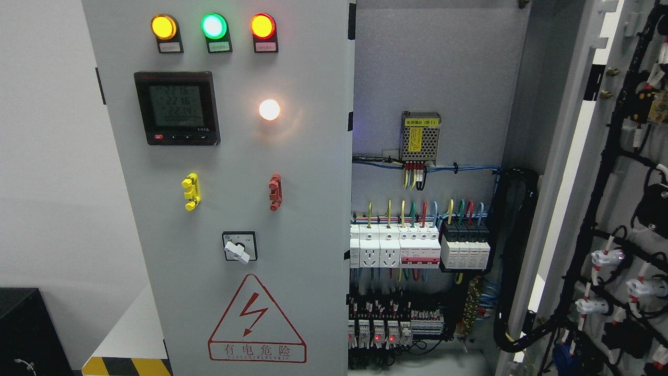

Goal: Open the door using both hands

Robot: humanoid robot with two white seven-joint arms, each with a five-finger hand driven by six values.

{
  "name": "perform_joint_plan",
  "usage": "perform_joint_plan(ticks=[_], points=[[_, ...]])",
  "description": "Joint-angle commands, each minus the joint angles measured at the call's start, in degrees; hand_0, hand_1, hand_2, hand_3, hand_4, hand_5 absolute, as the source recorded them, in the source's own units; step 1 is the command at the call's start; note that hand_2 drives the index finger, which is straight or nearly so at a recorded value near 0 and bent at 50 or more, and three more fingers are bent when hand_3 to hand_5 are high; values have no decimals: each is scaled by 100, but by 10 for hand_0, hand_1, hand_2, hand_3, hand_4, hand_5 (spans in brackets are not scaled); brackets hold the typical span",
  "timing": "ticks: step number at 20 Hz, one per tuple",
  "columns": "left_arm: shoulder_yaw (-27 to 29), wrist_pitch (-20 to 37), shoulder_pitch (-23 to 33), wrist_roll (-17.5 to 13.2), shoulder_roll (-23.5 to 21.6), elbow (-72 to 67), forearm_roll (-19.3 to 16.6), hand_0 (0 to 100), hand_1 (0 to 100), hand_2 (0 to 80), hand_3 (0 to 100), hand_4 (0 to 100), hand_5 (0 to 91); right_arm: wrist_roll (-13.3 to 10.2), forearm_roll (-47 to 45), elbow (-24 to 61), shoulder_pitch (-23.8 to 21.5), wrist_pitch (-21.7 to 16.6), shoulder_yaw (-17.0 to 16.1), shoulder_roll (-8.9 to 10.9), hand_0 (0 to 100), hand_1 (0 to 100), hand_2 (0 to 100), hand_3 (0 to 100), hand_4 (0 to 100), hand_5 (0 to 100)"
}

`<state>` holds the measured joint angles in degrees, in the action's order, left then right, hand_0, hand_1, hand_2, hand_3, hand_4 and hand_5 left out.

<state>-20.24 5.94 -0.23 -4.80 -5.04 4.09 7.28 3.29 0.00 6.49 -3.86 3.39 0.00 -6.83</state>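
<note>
Right grey metal cabinet door point(616, 209) stands swung open; left grey panel door point(229, 198) remains closed; no robot hand visible, state unknowable.

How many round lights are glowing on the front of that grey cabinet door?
4. Three sit in a row along the top: yellow light, green light, red light. A white light glows lower, right of the digital meter.

Plain white wall point(47, 156) fills left side, evenly lit, no marks. Pale floor point(130, 329) at bottom left w/ yellow-black hazard stripe point(125, 366) along its lower edge. Black box-like object point(26, 329) in bottom left corner, type unclear.
</note>
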Motion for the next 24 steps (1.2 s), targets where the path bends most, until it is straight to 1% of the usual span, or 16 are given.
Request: perform_joint_plan(ticks=[1, 2, 3, 4, 8, 10, 11, 12, 13, 16, 17, 19, 20, 21, 22, 24], points=[[2367, -40, 41, 32, 961, -796, -914, 0, 0, 0, 0, 0, 0, -3, -97, 2975, -254, -5, 158, 391, 0, 0, 0, 0, 0, 0], [2358, -40, 49, 32, 970, -752, -739, 0, 0, 0, 0, 0, 0, -3, -114, 3669, -412, -5, 149, 558, 0, 0, 0, 0, 0, 0], [2341, -40, 67, 32, 970, -743, -554, 0, 0, 0, 0, 0, 0, -3, -114, 4441, -683, -5, 158, 656, 0, 0, 0, 0, 0, 0], [2323, -40, 110, 32, 970, -734, -448, 0, 0, 0, 0, 0, 0, -3, -114, 5258, -1008, -5, 158, 692, 0, 0, 0, 0, 0, 0], [2332, -40, 146, 41, 970, -778, -421, 0, 0, 0, 0, 0, 0, -3, -123, 8204, -2273, -5, 149, 587, 0, 0, 0, 0, 0, 0], [2323, -31, 146, 32, 953, -770, -421, 0, 0, 0, 0, 0, 0, -3, -132, 9260, -2880, -14, 368, 578, 0, 0, 0, 0, 0, 0], [2323, -31, 137, 32, 935, -752, -429, 0, 0, 0, 0, 0, 0, -3, -132, 9753, -3153, -57, 569, 578, 0, 0, 0, 0, 0, 0], [2314, -40, 137, 32, 935, -743, -438, 0, 0, 0, 0, 0, 0, -3, -132, 10167, -3373, -153, 763, 586, 0, 0, 0, 0, 0, 0], [2314, -31, 137, 32, 935, -743, -438, 0, 0, 0, 0, 0, 0, -3, -132, 10388, -3471, -276, 878, 587, 0, 0, 0, 0, 0, 0], [2305, -14, 137, 32, 952, -726, -456, 0, 0, 0, 0, 0, 0, -3, -141, 10828, -3472, -1100, 1334, 587, 0, 0, 0, 0, 0, 0], [2305, 4, 137, 32, 970, -726, -456, 0, 0, 0, 0, 0, 0, -3, -149, 11021, -3463, -1443, 1579, 630, 0, 0, 0, 0, 0, 0], [2297, 4, 137, 32, 996, -726, -456, 0, 0, 0, 0, 0, 0, -3, -150, 11277, -3280, -1875, 1888, 639, 0, 0, 0, 0, 0, 0], [2297, 4, 128, 32, 996, -717, -465, 0, 0, 0, 0, 0, 0, -12, -150, 11313, -3113, -2007, 1959, 639, 0, 0, 0, 0, 0, 0], [2288, 4, 128, 32, 1023, -717, -465, 0, 0, 0, 0, 0, 0, -12, -150, 11313, -2824, -2157, 2003, 639, 0, 0, 0, 0, 0, 0], [2279, 4, 120, 32, 1040, -717, -473, 0, 0, 0, 0, 0, 0, -12, -150, 11322, -2543, -2315, 2004, 631, 0, 0, 0, 0, 0, 0], [2270, 13, 102, 32, 1040, -717, -500, 0, 0, 0, 0, 0, 0, -12, -150, 11313, -2173, -2561, 1978, 657, 0, 0, 0, 0, 0, 0]])
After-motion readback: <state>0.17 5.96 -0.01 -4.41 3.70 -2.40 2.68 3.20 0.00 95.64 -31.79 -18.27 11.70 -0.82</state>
